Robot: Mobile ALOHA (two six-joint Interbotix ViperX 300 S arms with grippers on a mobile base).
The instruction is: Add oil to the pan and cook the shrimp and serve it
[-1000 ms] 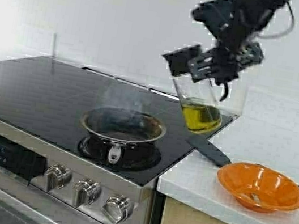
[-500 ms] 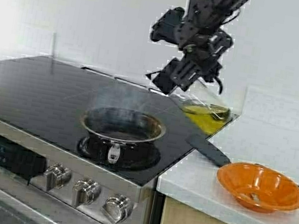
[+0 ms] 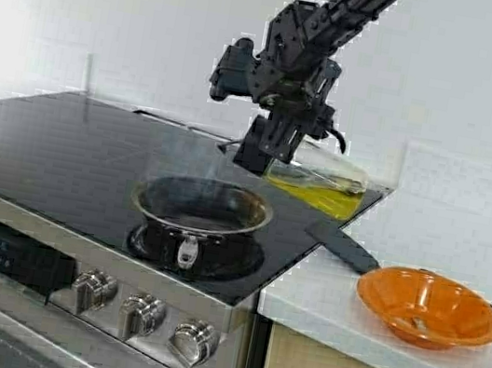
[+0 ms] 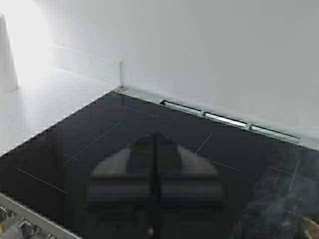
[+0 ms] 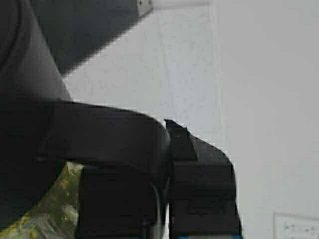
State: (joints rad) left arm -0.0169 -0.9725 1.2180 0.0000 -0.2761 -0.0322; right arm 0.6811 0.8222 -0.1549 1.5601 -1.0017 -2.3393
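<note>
The steel pan (image 3: 202,207) sits on the front burner of the black cooktop (image 3: 63,149), with smoke rising from its dark inside. My right gripper (image 3: 285,120) is shut on the black handle of the clear jug (image 3: 323,173). The jug lies tipped almost flat, its black lid (image 3: 254,144) pointing left and slightly up over the pan's far rim. The yellow-green oil (image 3: 311,193) pools along its lower side, and the oil (image 5: 50,209) also shows in the right wrist view beside my right gripper (image 5: 167,199). The shrimp (image 3: 415,322), a small pale lump, lies in the orange bowl (image 3: 428,307). My left gripper (image 4: 153,194) hovers shut over the bare cooktop.
A black spatula (image 3: 344,245) lies across the stove's right edge onto the white counter (image 3: 427,233). Steel knobs (image 3: 143,316) line the stove front. A white wall stands close behind the cooktop. Smoke (image 4: 279,199) drifts near the left gripper.
My right arm has swung left from the counter edge toward the pan. It has tipped the jug from a slight lean to almost flat, lid toward the pan. The left arm has not moved.
</note>
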